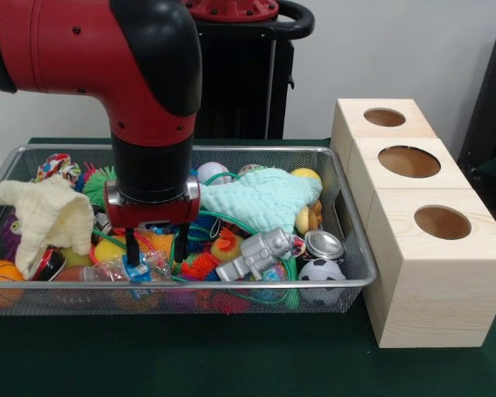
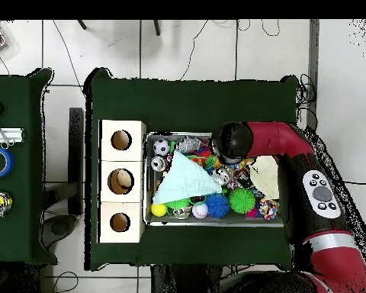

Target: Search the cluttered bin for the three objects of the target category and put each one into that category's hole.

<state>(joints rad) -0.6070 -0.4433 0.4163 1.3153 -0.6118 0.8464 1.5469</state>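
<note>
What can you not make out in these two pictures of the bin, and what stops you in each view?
- Gripper, front view: its fingertips sink into the clutter, so any grasp is hidden.
- Gripper, overhead view: covered by the arm.
- Bin contents, both views: toys under the light green cloth and cream cloth are hidden.

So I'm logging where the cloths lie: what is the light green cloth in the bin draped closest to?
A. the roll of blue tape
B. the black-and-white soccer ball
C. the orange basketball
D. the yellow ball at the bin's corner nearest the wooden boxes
D: in the front view the light green cloth reaches up to the yellow ball at the corner of the wire bin.
</note>
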